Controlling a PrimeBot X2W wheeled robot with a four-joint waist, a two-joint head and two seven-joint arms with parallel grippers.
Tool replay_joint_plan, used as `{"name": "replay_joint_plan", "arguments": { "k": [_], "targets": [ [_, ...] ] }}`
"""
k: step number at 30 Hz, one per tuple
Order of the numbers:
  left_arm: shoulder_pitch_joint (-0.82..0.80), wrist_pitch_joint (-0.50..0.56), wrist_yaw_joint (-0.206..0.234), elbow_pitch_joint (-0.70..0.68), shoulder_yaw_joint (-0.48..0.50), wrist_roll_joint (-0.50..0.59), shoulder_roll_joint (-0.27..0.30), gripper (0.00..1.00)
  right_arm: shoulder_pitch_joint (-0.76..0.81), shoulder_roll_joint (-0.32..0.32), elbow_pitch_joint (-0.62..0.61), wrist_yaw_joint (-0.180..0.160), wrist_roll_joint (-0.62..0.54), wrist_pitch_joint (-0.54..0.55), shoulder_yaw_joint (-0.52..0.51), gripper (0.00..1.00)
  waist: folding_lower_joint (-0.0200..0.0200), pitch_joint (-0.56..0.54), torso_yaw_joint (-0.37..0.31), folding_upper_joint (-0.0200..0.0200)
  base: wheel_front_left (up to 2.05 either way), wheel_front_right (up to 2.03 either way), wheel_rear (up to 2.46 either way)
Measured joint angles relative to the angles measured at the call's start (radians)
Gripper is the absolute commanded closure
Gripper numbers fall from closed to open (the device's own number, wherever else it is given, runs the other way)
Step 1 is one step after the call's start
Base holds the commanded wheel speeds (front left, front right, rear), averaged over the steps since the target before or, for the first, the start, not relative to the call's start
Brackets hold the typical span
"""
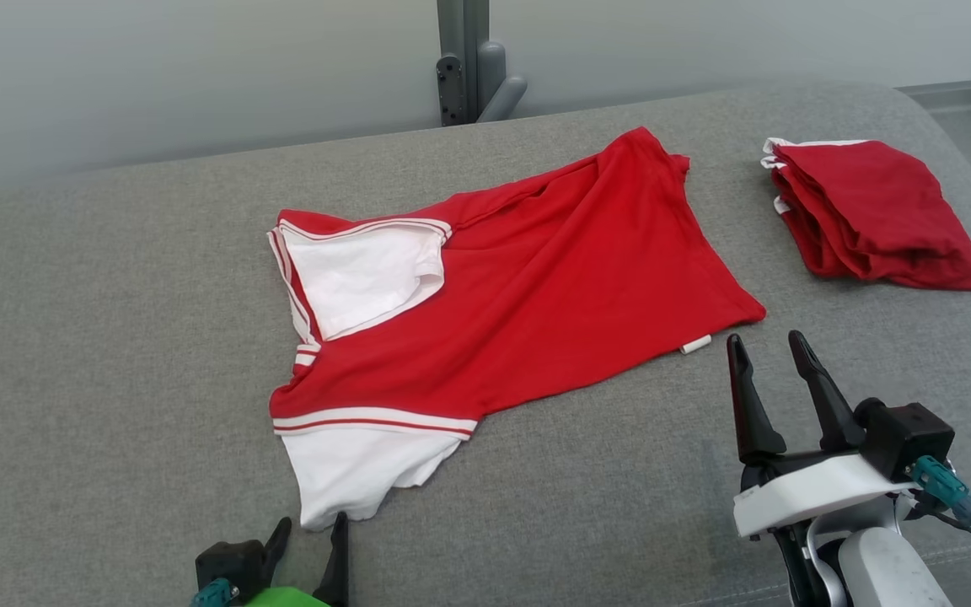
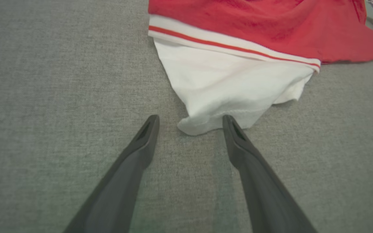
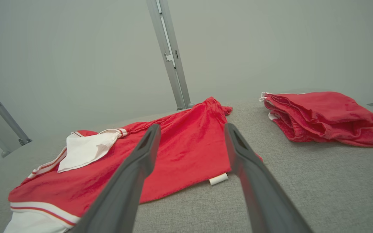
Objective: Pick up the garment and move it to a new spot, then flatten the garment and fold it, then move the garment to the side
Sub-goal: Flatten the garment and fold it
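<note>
Dark fingers of the left gripper (image 1: 312, 527) sit lowest in the head view, spread and empty, just short of the white sleeve of the garment (image 1: 536, 287). The right gripper (image 1: 765, 341), likewise spread, is just off the garment's hem corner. A folded red pile (image 1: 873, 211) lies well apart from it.

In the left wrist view, the sleeve tip (image 2: 206, 121) lies between the parted fingers (not pinched).

In the right wrist view, the hem's white tag (image 3: 219, 178) lies just ahead.

This looks like the flattening step. The next move calls for closing on sleeve and hem, then drawing them apart.
</note>
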Motion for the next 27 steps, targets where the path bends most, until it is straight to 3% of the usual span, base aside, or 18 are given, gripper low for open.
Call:
{"name": "replay_joint_plan", "arguments": {
  "k": [2, 3, 4, 6, 7, 8, 16, 27],
  "targets": [
    [-0.012, -0.008, -0.008, 0.013, -0.005, -0.024, 0.000, 0.00, 0.000, 0.000, 0.000, 0.000, 0.000, 0.000, -0.004, 0.00, 0.0000, 0.006, -0.005, 0.0000, 0.00, 0.00, 0.00],
    [-0.016, -0.010, -0.014, 0.018, -0.009, -0.040, 0.000, 0.19, 0.000, 0.000, 0.000, 0.000, 0.000, 0.000, -0.006, 0.00, 0.0000, 0.009, -0.007, 0.0000, 0.00, 0.00, 0.00],
    [-0.021, -0.014, -0.016, 0.023, -0.015, -0.045, 0.000, 0.47, 0.000, 0.000, 0.001, 0.000, 0.000, 0.000, -0.008, 0.00, 0.0000, 0.011, -0.009, 0.0000, 0.00, 0.00, 0.00],
    [-0.027, -0.020, -0.023, 0.028, -0.030, -0.065, 0.000, 0.87, -0.001, 0.000, 0.002, 0.000, 0.002, 0.000, -0.015, 0.00, 0.0000, 0.014, -0.011, 0.0000, 0.00, 0.00, 0.00],
    [-0.030, -0.023, -0.025, 0.028, -0.037, -0.073, 0.000, 0.87, -0.001, 0.000, 0.004, 0.000, 0.005, -0.001, -0.019, 0.00, 0.0000, 0.015, -0.011, 0.0000, 0.00, 0.00, 0.00],
    [-0.032, -0.026, -0.026, 0.028, -0.045, -0.082, -0.001, 1.00, -0.001, 0.000, 0.005, 0.000, 0.009, -0.001, -0.023, 0.00, 0.0000, 0.016, -0.010, 0.0000, 0.00, 0.00, 0.00],
    [-0.031, -0.043, -0.035, -0.045, -0.069, -0.145, 0.000, 1.00, -0.011, 0.000, 0.095, 0.000, 0.037, 0.002, -0.147, 0.00, 0.0000, 0.018, 0.017, 0.0000, 0.00, 0.00, 0.00],
    [0.008, -0.049, -0.011, -0.266, 0.037, -0.141, 0.028, 1.00, -0.099, 0.000, 0.311, 0.000, 0.005, 0.057, -0.260, 0.00, 0.0000, 0.023, 0.081, 0.0000, 0.00, 0.00, 0.00]
  ]
}}
